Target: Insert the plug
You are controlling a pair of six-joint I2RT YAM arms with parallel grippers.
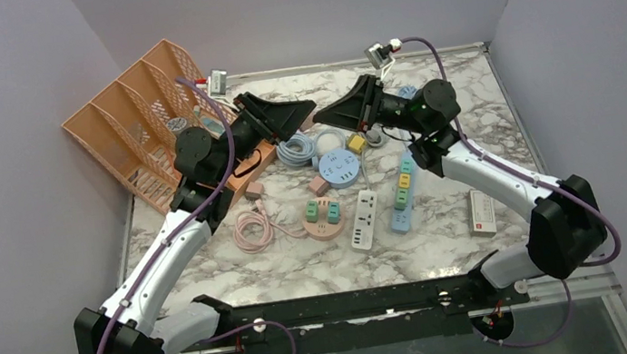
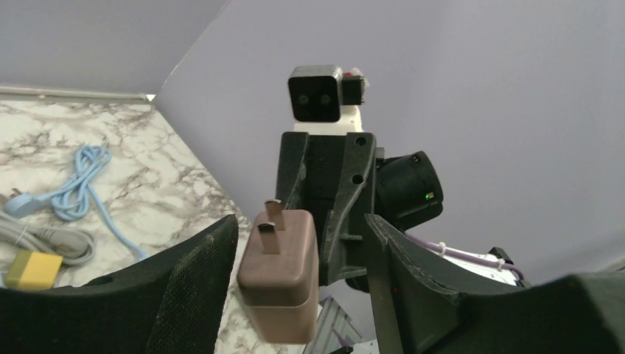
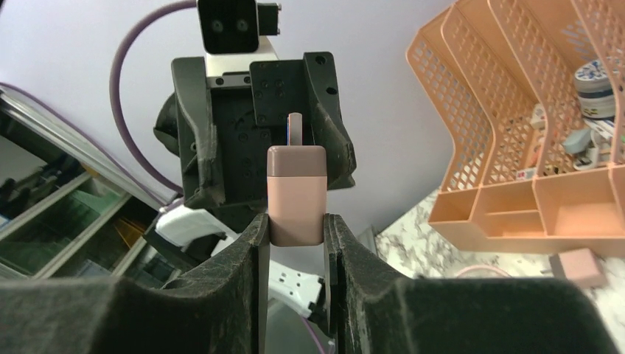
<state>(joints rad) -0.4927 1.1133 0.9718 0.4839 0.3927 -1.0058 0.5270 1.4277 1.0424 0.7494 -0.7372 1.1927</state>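
Note:
The plug (image 3: 296, 195) is a pink block with two flat prongs, held up in the air above the back of the table. My right gripper (image 3: 296, 221) is shut on its lower end, prongs pointing away from me. In the left wrist view the same plug (image 2: 280, 273) hangs between the fingers of my left gripper (image 2: 301, 221), which stands open with a gap on each side of it. From above, the left gripper (image 1: 306, 109) and the right gripper (image 1: 326, 113) meet tip to tip, and the plug is hidden between them.
On the marble lie a white power strip (image 1: 364, 219), a blue strip (image 1: 403, 193), a round pink socket (image 1: 322, 217), a round blue one (image 1: 341, 167), a pink cable (image 1: 250, 231) and a blue cable (image 1: 297, 150). An orange file rack (image 1: 143, 126) stands back left.

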